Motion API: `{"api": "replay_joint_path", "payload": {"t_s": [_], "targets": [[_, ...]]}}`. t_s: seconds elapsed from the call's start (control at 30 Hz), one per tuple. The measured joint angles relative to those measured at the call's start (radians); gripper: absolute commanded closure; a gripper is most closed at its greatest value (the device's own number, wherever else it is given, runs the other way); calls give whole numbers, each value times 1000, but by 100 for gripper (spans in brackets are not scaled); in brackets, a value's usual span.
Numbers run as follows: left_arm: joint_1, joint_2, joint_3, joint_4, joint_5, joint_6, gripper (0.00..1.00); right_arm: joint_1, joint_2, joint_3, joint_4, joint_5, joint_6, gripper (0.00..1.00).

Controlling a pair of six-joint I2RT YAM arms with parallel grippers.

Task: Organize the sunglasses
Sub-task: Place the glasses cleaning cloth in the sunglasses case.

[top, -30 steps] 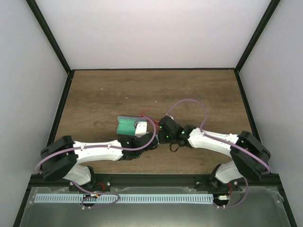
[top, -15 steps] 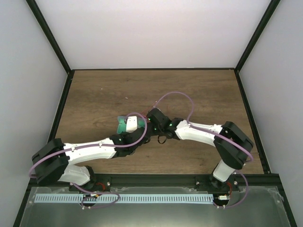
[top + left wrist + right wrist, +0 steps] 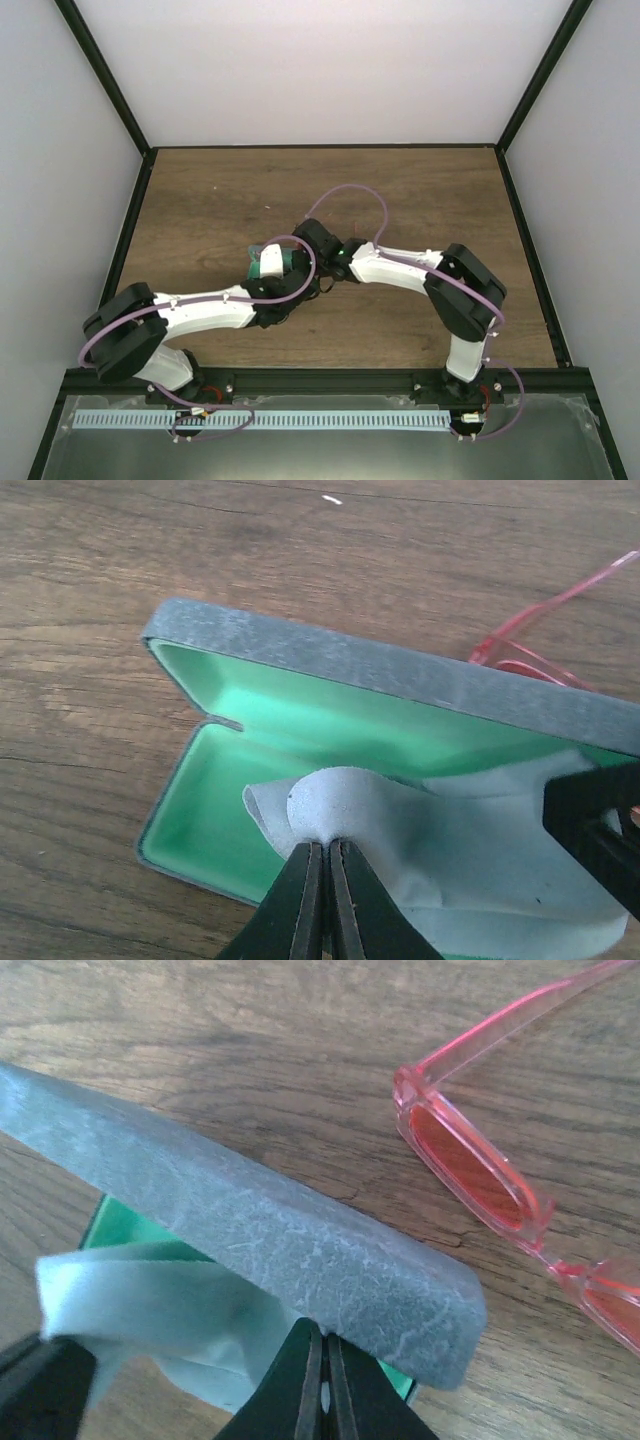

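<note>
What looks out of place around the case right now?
The cloth is bunched up inside the open case, pinched by the left hand, so it takes up much of the green interior. The sunglasses lie on the table behind the case, outside it.

Found the cloth point(image 3: 450, 840) draped in the open case point(image 3: 225, 780) on the table point(image 3: 200, 200). Found the sunglasses point(image 3: 470, 1165) just behind the lid point(image 3: 250, 1230).
</note>
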Motion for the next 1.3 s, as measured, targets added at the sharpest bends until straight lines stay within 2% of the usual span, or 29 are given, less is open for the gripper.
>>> {"api": "replay_joint_path", "payload": {"t_s": [0.5,0.87,1.3], "targets": [[108,-21,-54,19,-2,-3,96,2,97,17,16,-39,-6,99],[116,45,-56,55,13,25,96,2,116,17,16,-41,-5,99],[122,47,-56,114,63,57,96,2,116,-3,13,-39,5,99]]}}
